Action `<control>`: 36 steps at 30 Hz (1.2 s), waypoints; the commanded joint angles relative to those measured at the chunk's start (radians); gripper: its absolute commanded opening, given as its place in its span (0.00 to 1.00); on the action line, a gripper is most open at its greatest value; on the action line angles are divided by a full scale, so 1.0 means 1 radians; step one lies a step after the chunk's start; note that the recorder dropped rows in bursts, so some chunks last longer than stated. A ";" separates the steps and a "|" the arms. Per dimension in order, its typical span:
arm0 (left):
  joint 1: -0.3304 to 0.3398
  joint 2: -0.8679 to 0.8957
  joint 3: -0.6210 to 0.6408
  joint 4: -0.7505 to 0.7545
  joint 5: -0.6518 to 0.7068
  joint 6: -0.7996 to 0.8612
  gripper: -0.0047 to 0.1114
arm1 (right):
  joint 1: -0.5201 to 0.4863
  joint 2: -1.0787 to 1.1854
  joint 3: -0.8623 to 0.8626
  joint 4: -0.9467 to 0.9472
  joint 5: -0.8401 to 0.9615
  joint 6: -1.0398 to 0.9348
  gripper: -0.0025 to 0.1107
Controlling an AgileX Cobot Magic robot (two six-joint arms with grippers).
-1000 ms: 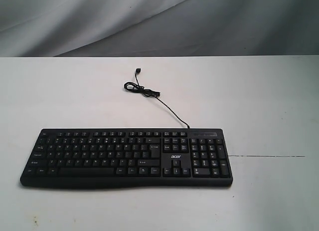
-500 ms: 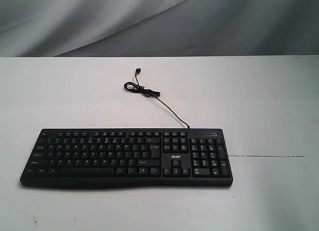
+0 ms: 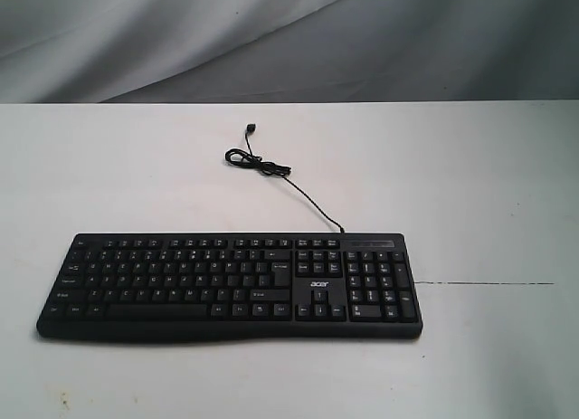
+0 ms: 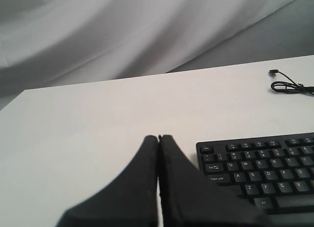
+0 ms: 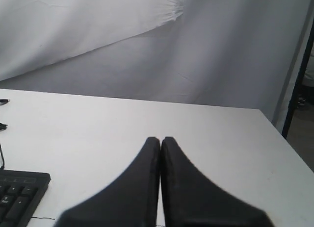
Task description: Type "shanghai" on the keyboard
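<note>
The black keyboard [image 3: 231, 285] with white legends lies flat on the white table [image 3: 470, 184], number pad to the right, acer logo beside the arrow keys. Its thin cable [image 3: 271, 170] curls toward the back of the table. No arm shows in the exterior view. In the left wrist view my left gripper [image 4: 158, 138] is shut and empty, held well above the table, short of the keyboard [image 4: 265, 163]. In the right wrist view my right gripper [image 5: 160, 138] is shut and empty, with only the keyboard's number-pad corner [image 5: 19, 192] showing beside it.
Grey draped cloth [image 3: 289, 39] hangs behind the table. A thin dark line [image 3: 488, 283] runs across the tabletop right of the keyboard. A dark stand leg [image 5: 297, 75] stands past the table's edge in the right wrist view.
</note>
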 commanded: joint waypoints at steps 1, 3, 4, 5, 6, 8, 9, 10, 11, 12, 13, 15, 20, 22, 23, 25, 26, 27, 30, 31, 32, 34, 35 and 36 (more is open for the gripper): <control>-0.007 -0.004 0.005 0.000 -0.010 -0.006 0.04 | -0.007 -0.006 0.003 -0.012 0.048 0.004 0.02; -0.007 -0.004 0.005 0.000 -0.010 -0.006 0.04 | -0.007 -0.006 0.003 -0.012 0.069 0.004 0.02; -0.007 -0.004 0.005 0.000 -0.010 -0.006 0.04 | -0.007 -0.006 0.003 -0.019 0.082 0.004 0.02; -0.007 -0.004 0.005 0.000 -0.010 -0.006 0.04 | -0.007 -0.006 0.003 -0.018 0.097 0.004 0.02; -0.007 -0.004 0.005 0.000 -0.010 -0.006 0.04 | -0.007 -0.006 0.003 -0.018 0.114 0.004 0.02; -0.007 -0.004 0.005 0.000 -0.010 -0.006 0.04 | -0.007 -0.006 0.003 -0.018 0.151 0.004 0.02; -0.007 -0.004 0.005 0.000 -0.010 -0.006 0.04 | -0.007 -0.006 0.003 -0.018 0.170 0.004 0.02; -0.007 -0.004 0.005 0.000 -0.010 -0.006 0.04 | -0.007 -0.006 0.003 -0.018 0.181 0.004 0.02; -0.007 -0.004 0.005 0.000 -0.010 -0.006 0.04 | -0.007 -0.006 0.003 -0.018 0.195 0.004 0.02; -0.007 -0.004 0.005 0.000 -0.010 -0.006 0.04 | -0.007 -0.006 0.003 -0.020 0.208 0.004 0.02; -0.007 -0.004 0.005 0.000 -0.010 -0.006 0.04 | -0.007 -0.006 0.003 -0.026 0.207 0.004 0.02; -0.007 -0.004 0.005 0.000 -0.010 -0.006 0.04 | -0.007 -0.006 0.003 -0.029 0.207 0.004 0.02; -0.007 -0.004 0.005 0.000 -0.010 -0.006 0.04 | -0.007 -0.006 0.003 -0.027 0.207 0.004 0.02; -0.007 -0.004 0.005 0.000 -0.010 -0.006 0.04 | -0.007 -0.006 0.003 -0.027 0.207 0.004 0.02; -0.007 -0.004 0.005 0.000 -0.010 -0.006 0.04 | -0.007 -0.006 0.003 -0.027 0.207 0.004 0.02; -0.007 -0.004 0.005 0.000 -0.010 -0.006 0.04 | -0.007 -0.006 0.003 -0.027 0.207 0.004 0.02; -0.007 -0.004 0.005 0.000 -0.010 -0.006 0.04 | -0.007 -0.006 0.003 -0.027 0.207 0.004 0.02; -0.007 -0.004 0.005 0.000 -0.010 -0.006 0.04 | -0.007 -0.006 0.003 -0.027 0.207 0.004 0.02; -0.007 -0.004 0.005 0.000 -0.010 -0.006 0.04 | -0.007 -0.006 0.003 -0.027 0.207 0.004 0.02; -0.007 -0.004 0.005 0.000 -0.010 -0.006 0.04 | -0.007 -0.006 0.003 -0.027 0.207 0.004 0.02; -0.007 -0.004 0.005 0.000 -0.010 -0.006 0.04 | -0.007 -0.006 0.003 -0.027 0.207 0.004 0.02; -0.007 -0.004 0.005 0.000 -0.010 -0.006 0.04 | -0.007 -0.006 0.003 -0.027 0.207 0.004 0.02; -0.007 -0.004 0.005 0.000 -0.010 -0.006 0.04 | -0.007 -0.006 0.003 -0.027 0.207 0.004 0.02; -0.007 -0.004 0.005 0.000 -0.010 -0.006 0.04 | -0.007 -0.006 0.003 -0.027 0.207 0.004 0.02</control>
